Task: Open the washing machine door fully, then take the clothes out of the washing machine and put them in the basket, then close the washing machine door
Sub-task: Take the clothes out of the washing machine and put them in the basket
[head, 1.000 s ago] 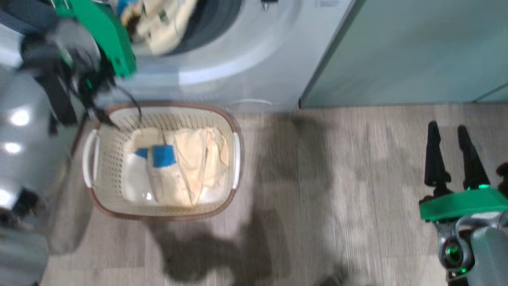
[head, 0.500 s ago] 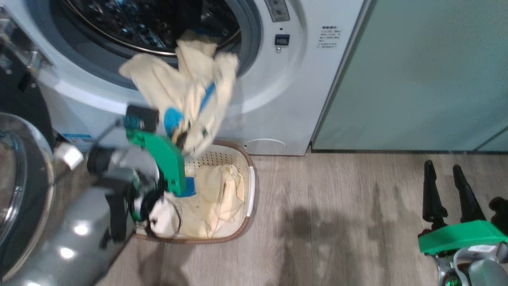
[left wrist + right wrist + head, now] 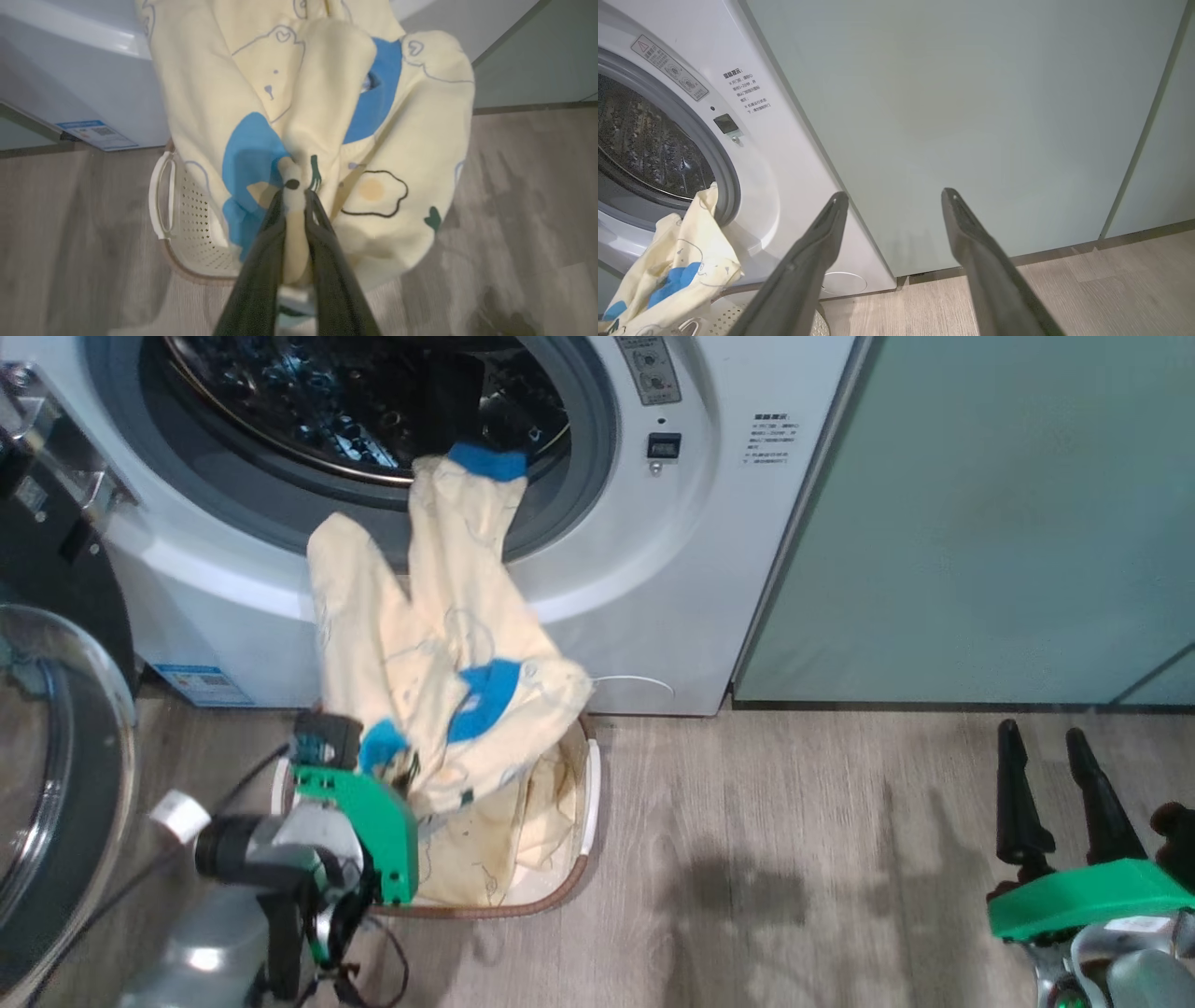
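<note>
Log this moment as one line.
stage: unloading | left gripper: shut on garment, over basket | garment tail: at washing machine porthole | right gripper: open, empty | door: open

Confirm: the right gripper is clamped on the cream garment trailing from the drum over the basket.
No, the left gripper is clamped on the cream garment, as the left wrist view shows; it does trail from the drum over the basket.

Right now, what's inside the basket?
Cream clothes lie in the basket. The garment hanging from the left gripper covers much of the inside, so the rest is hidden.
</note>
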You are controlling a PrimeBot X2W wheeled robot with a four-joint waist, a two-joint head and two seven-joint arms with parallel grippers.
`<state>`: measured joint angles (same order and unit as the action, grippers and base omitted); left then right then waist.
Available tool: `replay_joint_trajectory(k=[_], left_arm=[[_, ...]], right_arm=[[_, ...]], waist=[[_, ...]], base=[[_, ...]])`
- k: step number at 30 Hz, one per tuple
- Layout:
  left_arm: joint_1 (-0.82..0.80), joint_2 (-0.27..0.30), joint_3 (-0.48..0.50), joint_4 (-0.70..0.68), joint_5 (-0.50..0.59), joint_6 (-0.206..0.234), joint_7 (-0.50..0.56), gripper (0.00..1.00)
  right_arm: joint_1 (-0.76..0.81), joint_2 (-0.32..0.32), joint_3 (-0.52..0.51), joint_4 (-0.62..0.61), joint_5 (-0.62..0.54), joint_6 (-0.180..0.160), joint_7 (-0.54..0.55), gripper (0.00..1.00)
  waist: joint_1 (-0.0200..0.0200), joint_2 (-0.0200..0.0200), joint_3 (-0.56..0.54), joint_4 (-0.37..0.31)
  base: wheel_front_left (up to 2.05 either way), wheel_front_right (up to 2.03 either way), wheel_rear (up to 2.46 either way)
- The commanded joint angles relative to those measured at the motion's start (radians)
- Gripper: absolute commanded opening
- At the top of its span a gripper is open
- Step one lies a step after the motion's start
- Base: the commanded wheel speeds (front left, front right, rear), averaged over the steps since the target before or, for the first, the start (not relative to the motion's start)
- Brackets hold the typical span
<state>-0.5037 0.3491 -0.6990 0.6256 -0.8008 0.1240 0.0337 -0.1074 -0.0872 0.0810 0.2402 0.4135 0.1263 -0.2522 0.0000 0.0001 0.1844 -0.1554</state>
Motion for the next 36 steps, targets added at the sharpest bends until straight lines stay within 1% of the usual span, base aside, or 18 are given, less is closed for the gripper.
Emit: replay_joint_trajectory(k=[1, 7, 9, 12, 14, 17, 20, 26, 34, 36], left_arm=[[-0.023, 0.014, 0.017, 0.031, 0.001, -0.013, -0.01, 0.0], [-0.031, -0.026, 0.02, 0.198, -0.019, -0.05, -0.045, 0.0], [-0.036, -0.033, 0.02, 0.225, -0.021, -0.058, -0.052, 0.0], [-0.058, -0.047, -0.004, 0.318, -0.001, -0.074, -0.055, 0.0], [-0.073, -0.069, -0.002, 0.374, -0.012, -0.096, -0.055, 0.0], [-0.117, -0.1, -0.001, 0.468, -0.017, -0.124, -0.075, 0.0], [-0.162, -0.112, 0.003, 0.52, -0.018, -0.138, -0.101, 0.0], [-0.239, -0.116, 0.018, 0.601, -0.026, -0.156, -0.151, 0.0], [-0.28, -0.092, 0.026, 0.647, -0.034, -0.155, -0.175, 0.0], [-0.284, -0.089, 0.027, 0.651, -0.034, -0.156, -0.182, 0.09]], right_arm=[[-0.01, -0.017, 0.024, -0.033, 0.003, 0.004, -0.01, 1.0], [-0.016, -0.02, 0.023, -0.037, 0.003, 0.004, -0.01, 1.0], [-0.017, -0.02, 0.021, -0.039, 0.003, 0.004, -0.01, 1.0], [-0.022, -0.02, 0.021, -0.041, 0.003, 0.004, -0.01, 1.0], [-0.029, -0.019, 0.023, -0.043, 0.003, 0.004, -0.01, 1.0], [-0.047, -0.02, 0.022, -0.05, 0.003, 0.004, -0.01, 1.0], [-0.064, -0.019, 0.02, -0.057, 0.001, 0.004, -0.01, 1.0], [-0.104, -0.013, 0.029, -0.069, -0.002, 0.004, -0.01, 1.0], [-0.139, -0.006, 0.018, -0.083, -0.004, 0.004, -0.01, 1.0], [-0.144, -0.004, 0.017, -0.084, -0.005, 0.004, -0.01, 1.0]], waist=[[0.0, -0.0001, 0.007, -0.006], [0.0, -0.0001, 0.023, -0.03], [0.0, -0.0001, 0.027, -0.033], [0.0, -0.0001, 0.043, -0.042], [0.0, -0.0001, 0.056, -0.047], [0.0, -0.0001, 0.09, -0.056], [0.0, -0.0001, 0.128, -0.061], [0.0, -0.0001, 0.212, -0.081], [0.0, -0.0001, 0.287, -0.107], [0.0, -0.0001, 0.295, -0.11]], base=[[0.0, 0.0, 0.0], [0.0, 0.0, 0.0], [0.0, 0.0, 0.0], [0.0, 0.0, 0.0], [0.0, 0.0, 0.0], [0.0, 0.0, 0.0], [0.0, 0.0, 0.0], [0.0, 0.0, 0.0], [0.0, 0.0, 0.0], [0.0, 0.0, 0.0]])
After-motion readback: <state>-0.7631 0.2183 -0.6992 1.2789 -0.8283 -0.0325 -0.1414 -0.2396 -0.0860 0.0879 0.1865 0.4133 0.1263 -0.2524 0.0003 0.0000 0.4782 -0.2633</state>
